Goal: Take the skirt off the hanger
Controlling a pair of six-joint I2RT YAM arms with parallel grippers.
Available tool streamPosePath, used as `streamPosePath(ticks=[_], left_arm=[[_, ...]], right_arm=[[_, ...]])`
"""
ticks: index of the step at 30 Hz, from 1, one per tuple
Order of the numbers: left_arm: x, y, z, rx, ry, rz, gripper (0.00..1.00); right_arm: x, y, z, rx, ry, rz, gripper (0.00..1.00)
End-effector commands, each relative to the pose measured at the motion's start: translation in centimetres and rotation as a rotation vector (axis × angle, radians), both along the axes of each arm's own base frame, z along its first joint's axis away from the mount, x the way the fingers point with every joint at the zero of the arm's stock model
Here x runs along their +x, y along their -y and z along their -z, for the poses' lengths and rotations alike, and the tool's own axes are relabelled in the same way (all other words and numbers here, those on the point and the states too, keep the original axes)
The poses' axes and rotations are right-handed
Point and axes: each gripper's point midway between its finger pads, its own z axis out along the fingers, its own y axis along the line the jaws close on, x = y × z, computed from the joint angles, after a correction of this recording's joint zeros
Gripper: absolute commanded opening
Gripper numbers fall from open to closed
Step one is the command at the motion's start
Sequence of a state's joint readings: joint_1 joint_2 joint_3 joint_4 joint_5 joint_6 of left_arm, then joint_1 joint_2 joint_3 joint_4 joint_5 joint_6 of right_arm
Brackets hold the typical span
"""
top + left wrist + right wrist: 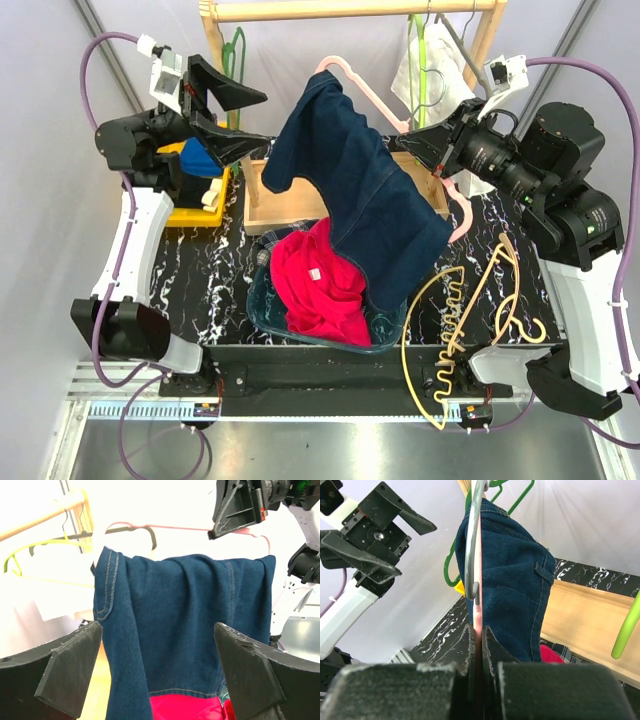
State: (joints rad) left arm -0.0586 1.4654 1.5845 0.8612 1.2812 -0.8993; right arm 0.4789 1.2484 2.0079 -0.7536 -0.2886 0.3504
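The skirt (360, 200) is dark navy denim with pale stitched seams, narrow at the waist and flaring to a wide hem. It is draped in folds over the thin, smooth, pale pink hanger (340, 66) and held in the air above the blue plastic basin (258, 300), its hem hanging over the basin's right side and part of the crumpled red T-shirt (320, 280). The right gripper (408, 140), above the basin's far right, has its matte black fingers pinched on the hanger's pink bar, just beside the skirt's edge. The left gripper (262, 122), above the basin's far left, is spread wide, with the skirt's flat face in front of its wedge-shaped fingers and not touching them.
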Motion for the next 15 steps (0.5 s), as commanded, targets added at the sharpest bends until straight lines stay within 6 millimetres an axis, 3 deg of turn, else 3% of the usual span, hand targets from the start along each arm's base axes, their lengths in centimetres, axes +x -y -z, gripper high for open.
streamPosePath(ticks=[1, 7, 15], left_arm=[[0.0, 0.1, 0.9, -0.020, -0.016, -0.012, 0.99], [1.1, 0.8, 5.6, 0.020, -0.106, 0.008, 0.99], [2.3, 2.2, 7.3, 0.010, -0.149, 0.025, 0.99]], right_arm=[[-2.4, 0.4, -5.1, 0.106, 0.147, -0.041, 0.00], [-3.1, 0.5, -6.7, 0.133, 0.175, -0.055, 0.00], [-3.8, 0.2, -7.9, 0.173, 0.184, -0.088, 0.00]])
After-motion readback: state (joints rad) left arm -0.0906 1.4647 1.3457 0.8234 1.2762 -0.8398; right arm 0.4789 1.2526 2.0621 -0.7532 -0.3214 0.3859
